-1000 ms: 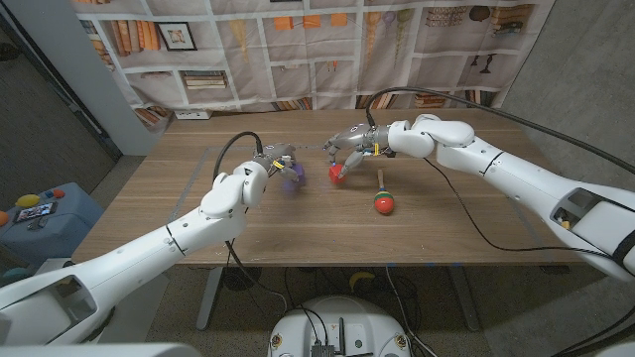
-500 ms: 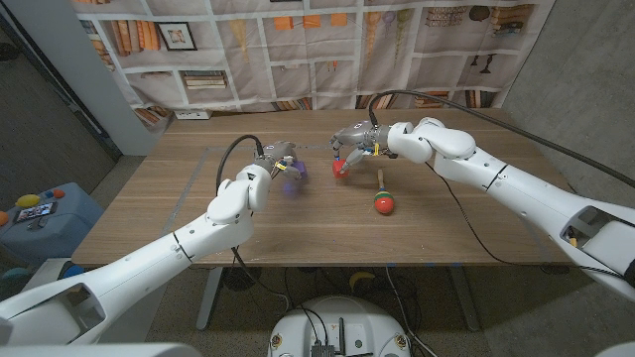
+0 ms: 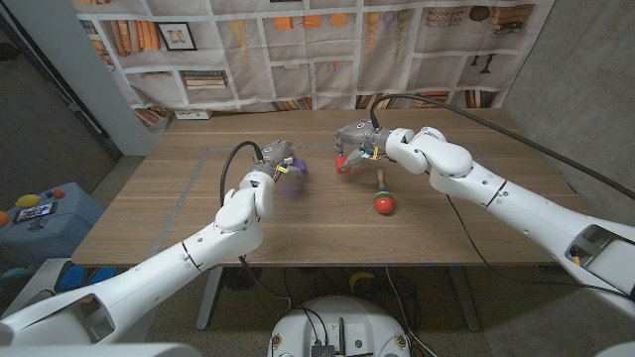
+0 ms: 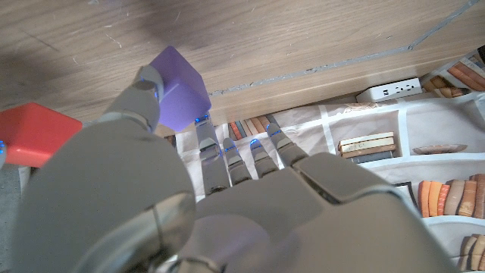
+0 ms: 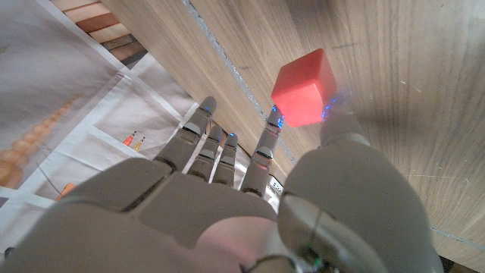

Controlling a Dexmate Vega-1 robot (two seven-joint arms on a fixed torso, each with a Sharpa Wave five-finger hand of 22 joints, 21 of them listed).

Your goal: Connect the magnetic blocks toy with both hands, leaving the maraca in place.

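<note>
Your left hand (image 3: 275, 156) pinches the purple block (image 3: 295, 171) left of the frame's centre, and your right hand (image 3: 353, 137) pinches the red block (image 3: 343, 165) just right of centre. The blocks are near but apart. The maraca (image 3: 383, 199) lies on the table (image 3: 149, 198) lower right of the red block, apart from both hands.

wooden table (image 3: 298, 223) | bookshelf-print backdrop (image 3: 327, 50) behind | white power strip (image 3: 191, 115) at far edge | blue bin (image 3: 40, 220) left

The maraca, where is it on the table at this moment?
In the head view the maraca lies on the wooden table, right of centre, its round head toward the robot, just nearer the robot than the right robot hand holding the red block.
</note>
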